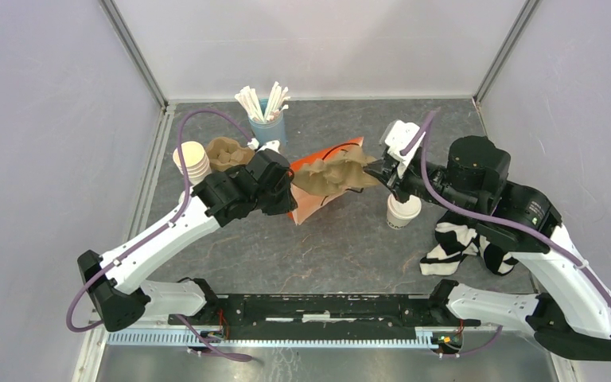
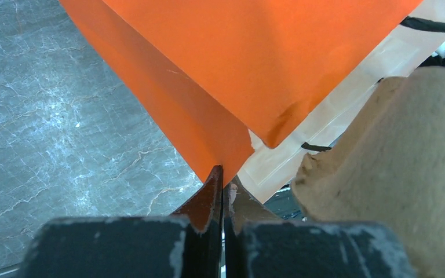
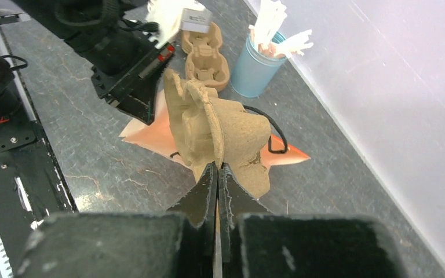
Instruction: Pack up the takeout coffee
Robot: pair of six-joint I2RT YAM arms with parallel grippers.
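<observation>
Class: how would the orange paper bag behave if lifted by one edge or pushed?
Probably floppy: the orange paper bag is thin sheet, folding sharply where the left gripper pinches its edge. Likely light, so a push may slide it across the table. Its ragged edge hints it tears easily.

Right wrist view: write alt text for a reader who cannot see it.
The right gripper, shut, pinches the edge of a brown pulp cup carrier above an orange paper bag. The left gripper holds the bag's far edge; a blue cup of white sticks stands behind.
</observation>
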